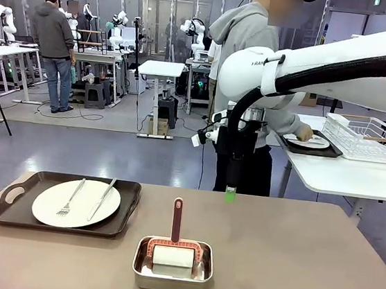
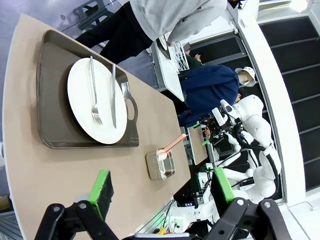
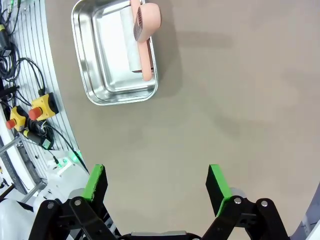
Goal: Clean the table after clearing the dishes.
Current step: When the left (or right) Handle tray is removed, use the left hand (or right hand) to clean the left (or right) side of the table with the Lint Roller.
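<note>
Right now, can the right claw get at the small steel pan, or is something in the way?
Probably yes. The right claw hangs open above the table, and nothing lies between it and the steel pan.

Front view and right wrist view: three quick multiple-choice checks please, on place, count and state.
1. Where is the steel pan? A on the tan table, right of the tray; B on the tray; C on the floor.
2. Plates on the tan table? A none; B one; C two.
3. The right gripper is? A shut on a sponge; B open, empty; C shut on the pan.
1 A: it stands on bare tabletop beside the tray. 2 B: one plate lies on the tray. 3 B: its jaws stand apart over bare tabletop.
</note>
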Motion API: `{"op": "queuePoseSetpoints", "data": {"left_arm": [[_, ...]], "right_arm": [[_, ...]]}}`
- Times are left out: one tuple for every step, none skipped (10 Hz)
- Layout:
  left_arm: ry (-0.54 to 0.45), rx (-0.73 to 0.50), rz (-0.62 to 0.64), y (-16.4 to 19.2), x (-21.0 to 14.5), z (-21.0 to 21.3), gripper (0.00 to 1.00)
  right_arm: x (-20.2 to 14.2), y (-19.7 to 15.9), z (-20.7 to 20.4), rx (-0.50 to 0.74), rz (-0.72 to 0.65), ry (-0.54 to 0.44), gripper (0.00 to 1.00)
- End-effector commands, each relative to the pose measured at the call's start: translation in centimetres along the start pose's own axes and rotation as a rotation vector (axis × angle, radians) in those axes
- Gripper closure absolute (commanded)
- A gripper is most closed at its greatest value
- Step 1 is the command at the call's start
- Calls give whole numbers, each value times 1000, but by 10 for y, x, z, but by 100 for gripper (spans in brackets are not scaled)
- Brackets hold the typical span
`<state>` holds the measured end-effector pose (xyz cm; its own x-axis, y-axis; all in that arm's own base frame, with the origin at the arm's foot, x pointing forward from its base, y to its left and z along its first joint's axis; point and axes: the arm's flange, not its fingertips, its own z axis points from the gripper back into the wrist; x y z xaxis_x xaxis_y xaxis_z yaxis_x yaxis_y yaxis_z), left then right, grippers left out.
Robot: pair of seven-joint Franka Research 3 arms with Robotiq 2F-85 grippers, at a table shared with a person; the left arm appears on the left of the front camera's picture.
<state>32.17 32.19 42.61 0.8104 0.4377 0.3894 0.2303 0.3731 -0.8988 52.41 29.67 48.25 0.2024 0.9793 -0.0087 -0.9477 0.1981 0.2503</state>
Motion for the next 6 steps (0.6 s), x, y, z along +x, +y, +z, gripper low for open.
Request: {"op": "queuePoseSetpoints", "data": {"left_arm": [[-2, -5, -6, -1, -1, 2, 0], [-2, -5, -6, -1, -1, 2, 0], [-2, -5, -6, -1, -1, 2, 0], [-2, -5, -6, -1, -1, 2, 0], [-2, -5, -6, -1, -1, 2, 0], [-2, -5, -6, -1, -1, 2, 0]], "right_arm": [[0, 3, 2, 1, 1, -6, 0], [0, 3, 2, 1, 1, -6, 0], [0, 3, 2, 1, 1, -6, 0], [0, 0, 1, -1, 0, -1, 0], [12, -3, -8, -25, 68, -3, 0], [24, -5, -18, -34, 143, -31, 0]]}}
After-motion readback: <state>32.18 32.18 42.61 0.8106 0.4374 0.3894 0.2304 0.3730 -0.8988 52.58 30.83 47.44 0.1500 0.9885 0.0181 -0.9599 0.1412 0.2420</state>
